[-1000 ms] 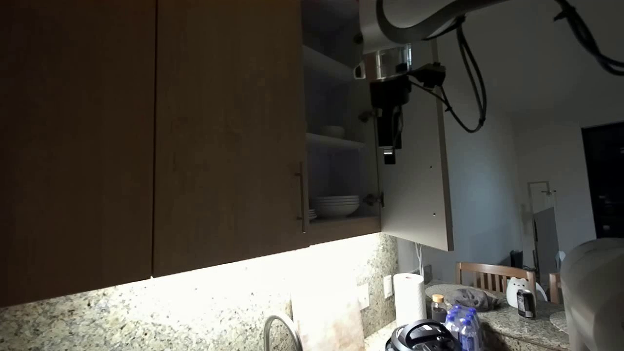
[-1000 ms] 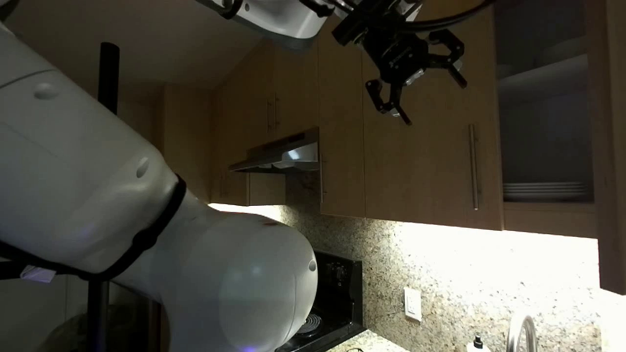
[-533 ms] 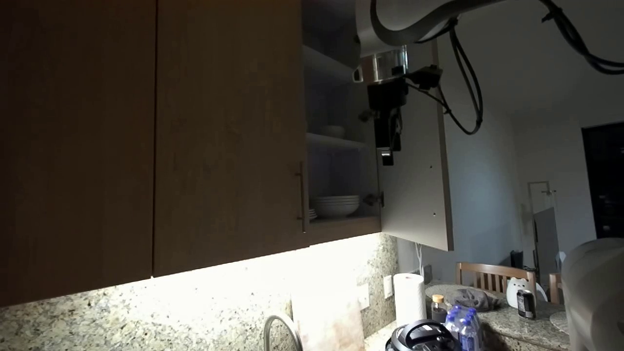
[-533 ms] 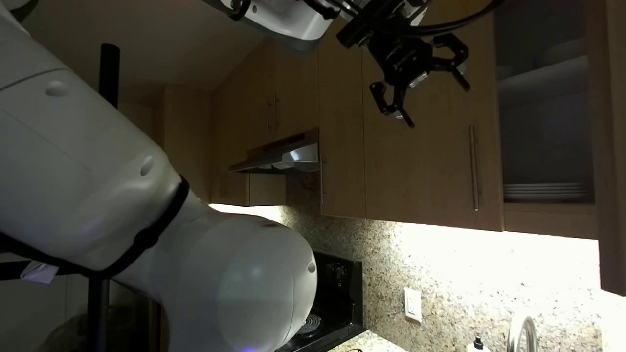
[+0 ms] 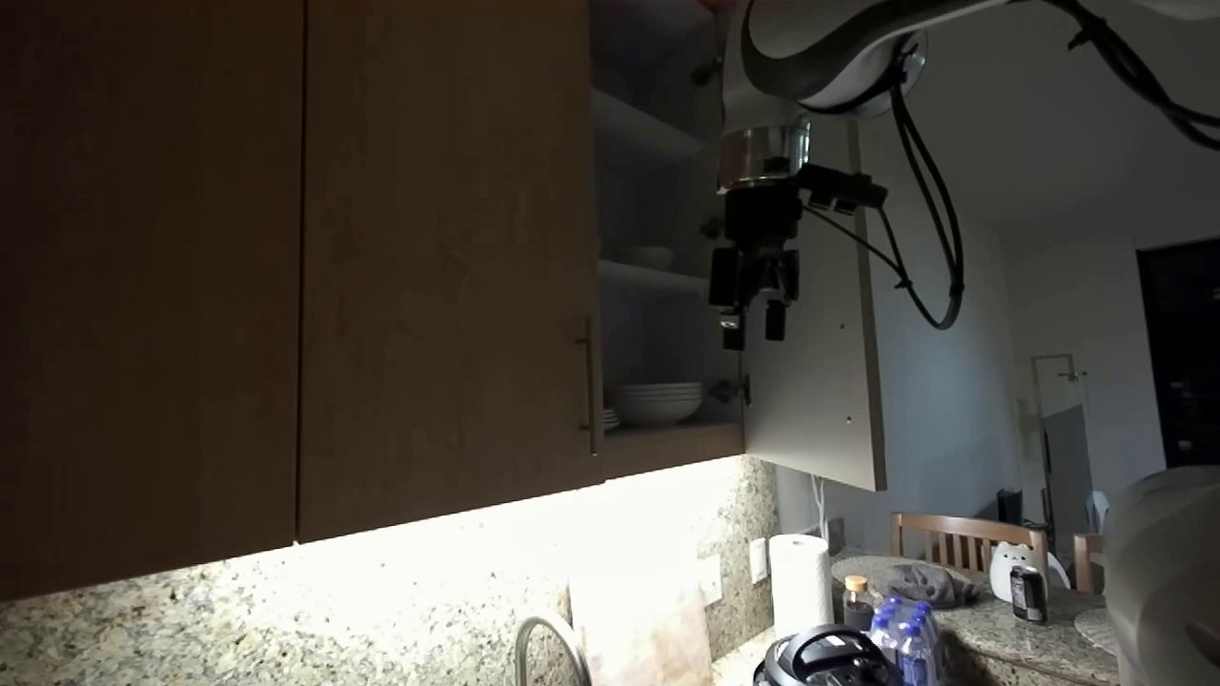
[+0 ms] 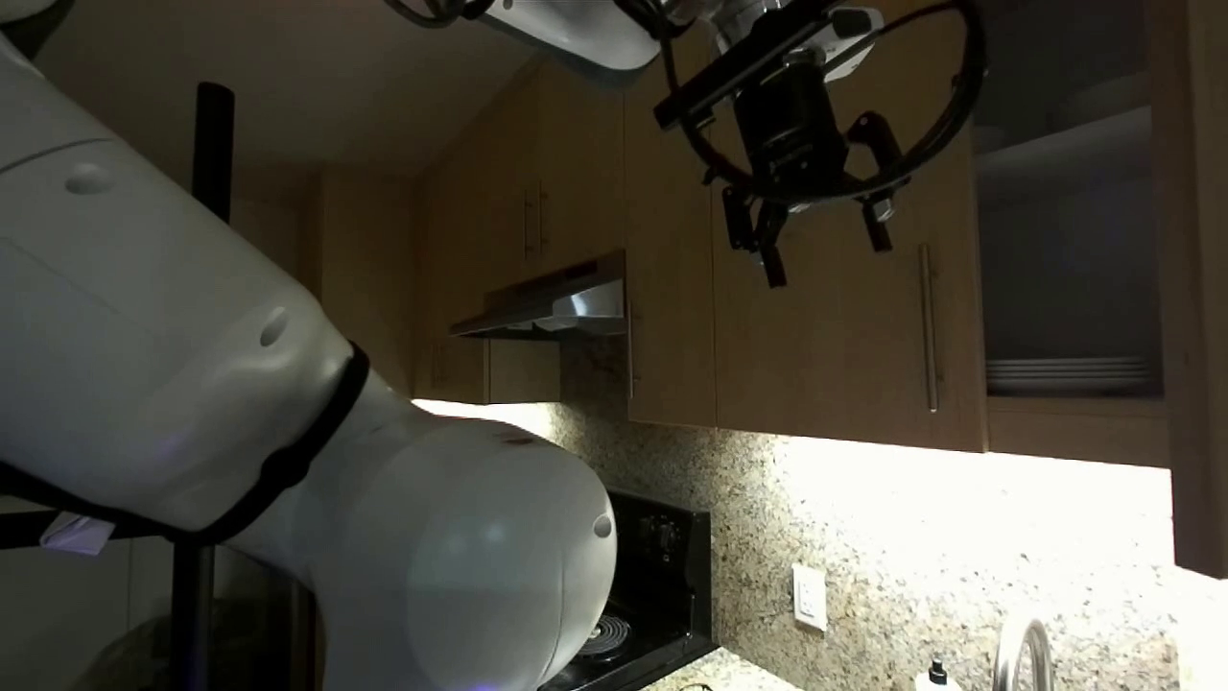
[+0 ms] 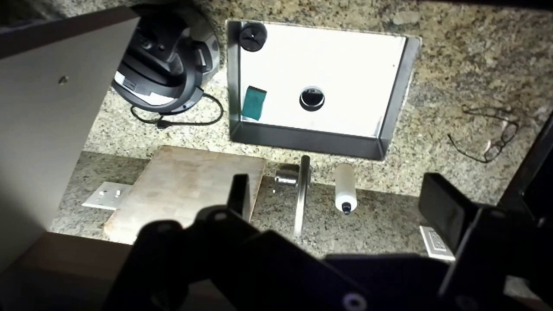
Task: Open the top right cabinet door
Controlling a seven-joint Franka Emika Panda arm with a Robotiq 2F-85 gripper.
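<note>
Fingers (image 7: 445, 209) set wide apart and empty, pointing down, in front of the wall cabinet (image 5: 677, 448) and well above the granite table (image 7: 462, 56). Top right cabinet door (image 5: 818, 372) at the cabinet's right edge, standing open on dark hinges (image 5: 732, 389): tall flat slab, pale grey on the inner face, brown along the free edge, with small dark spots near that edge. At the open compartment's (image 5: 667, 333) left edge, a wide brown door (image 5: 448, 267), closed, slim metal handle (image 5: 590, 386) by its lower right corner.

For moving, a visible gap between fingers and pale inner face in the wrist view, and open room below, down to the sink (image 7: 306, 139); faucet (image 7: 302, 194) and soap bottle (image 7: 345, 185) upright along the table's back edge, cutting board (image 7: 190, 185) leaning there too.

Only in the wrist view: green sponge (image 7: 254, 103) inside the sink, eyeglasses (image 7: 502, 140) near a side edge of the table. Stacked bowls (image 5: 658, 405) on the cabinet's bottom and a paper towel roll (image 5: 801, 581) on the table in an exterior view; stacked plates (image 6: 1070, 374) across the same bottom in an exterior view, with a range hood (image 6: 566, 312) farther off.
</note>
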